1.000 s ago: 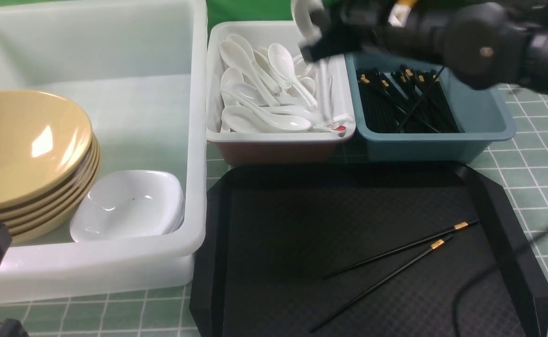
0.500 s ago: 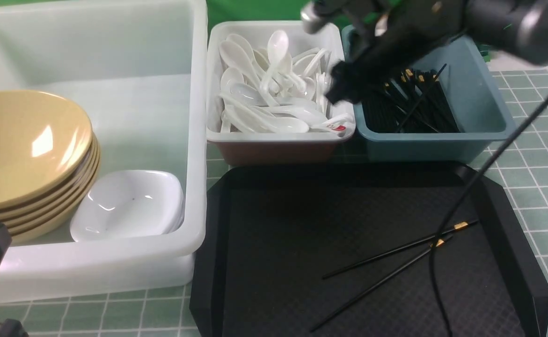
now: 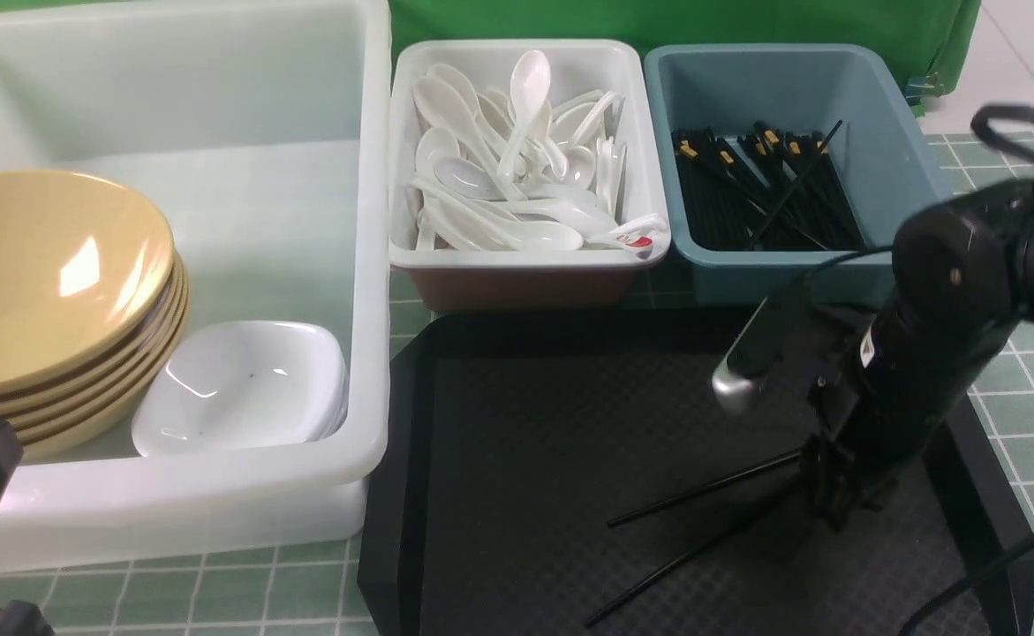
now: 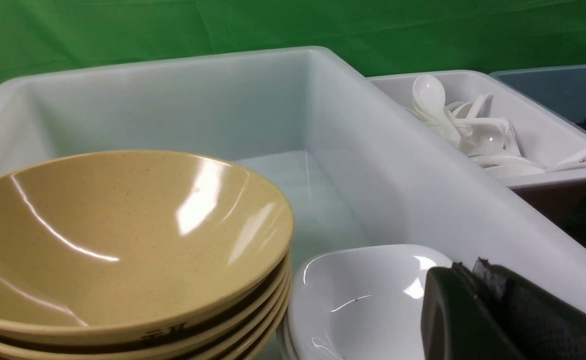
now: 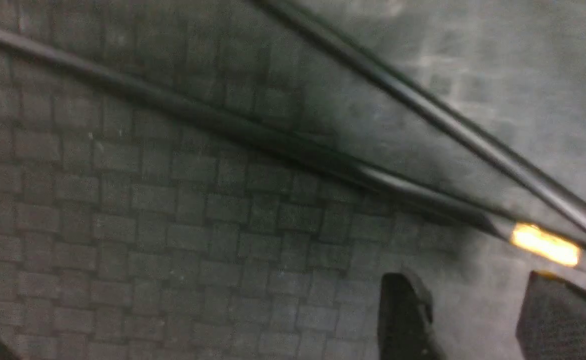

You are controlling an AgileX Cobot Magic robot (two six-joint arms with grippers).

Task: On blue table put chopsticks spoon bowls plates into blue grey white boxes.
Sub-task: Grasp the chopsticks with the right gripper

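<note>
Right gripper [image 3: 837, 517] dropped over chopsticks [image 3: 702, 488], jaws parted; left gripper [image 4: 465, 280] closed; spoon label [image 3: 639, 241] unreadable.

Pale grey-green with white grid: surface [image 3: 216, 583]. Black, embossed with small squares: tray [image 3: 525, 424]. Glossy tan-yellow: bowls [image 3: 49, 265]. Glossy white: plates [image 3: 243, 389], spoons [image 3: 517, 234]. Black with gold band [image 5: 545, 244]: chopsticks [image 3: 702, 490]. Translucent white tub [image 3: 216, 495], white bin [image 3: 525, 259], dusty blue-grey bin [image 3: 781, 274]. Green backdrop [image 3: 658, 22].

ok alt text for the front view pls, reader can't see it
The right gripper hangs low over two black chopsticks lying on a black tray. Behind it stand a white bin of soup spoons and a blue-grey bin of more chopsticks; left, a large white tub holds stacked tan bowls and white dishes.
</note>
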